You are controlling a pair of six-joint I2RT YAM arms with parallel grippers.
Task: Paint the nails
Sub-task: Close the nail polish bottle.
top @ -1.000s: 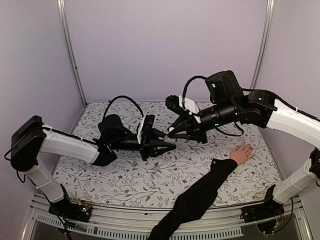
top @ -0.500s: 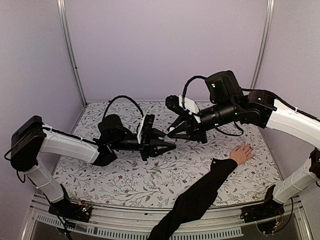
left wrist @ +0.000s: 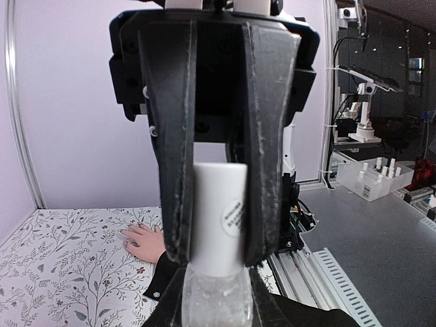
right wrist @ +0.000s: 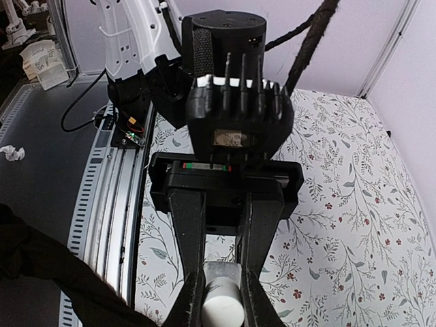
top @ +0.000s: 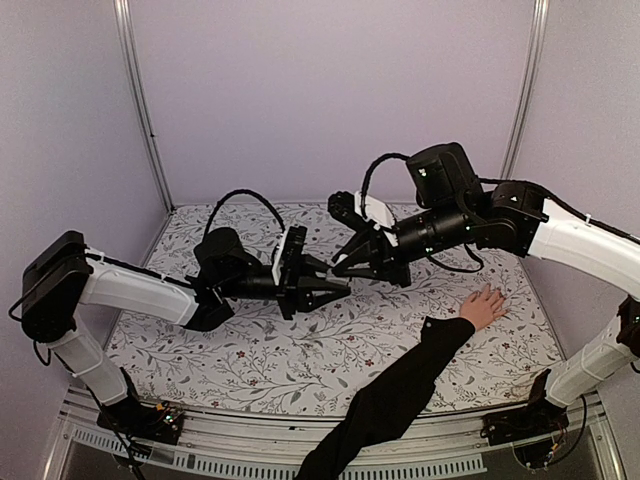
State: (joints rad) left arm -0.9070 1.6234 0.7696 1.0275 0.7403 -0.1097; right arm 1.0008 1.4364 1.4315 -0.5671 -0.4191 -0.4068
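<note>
plain lilac walls (top: 330, 90) enclose a floral-patterned table (top: 250, 362).

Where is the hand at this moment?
In the top view the hand lies flat on the table near its right edge, just below the right arm in the picture.

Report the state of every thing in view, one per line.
left pincer: shut on the bottle
right pincer: shut on the cap
cap: seated on the bottle
bottle: held above the table
hand: flat on the table, fingers spread
nails: too small to tell if painted
</note>
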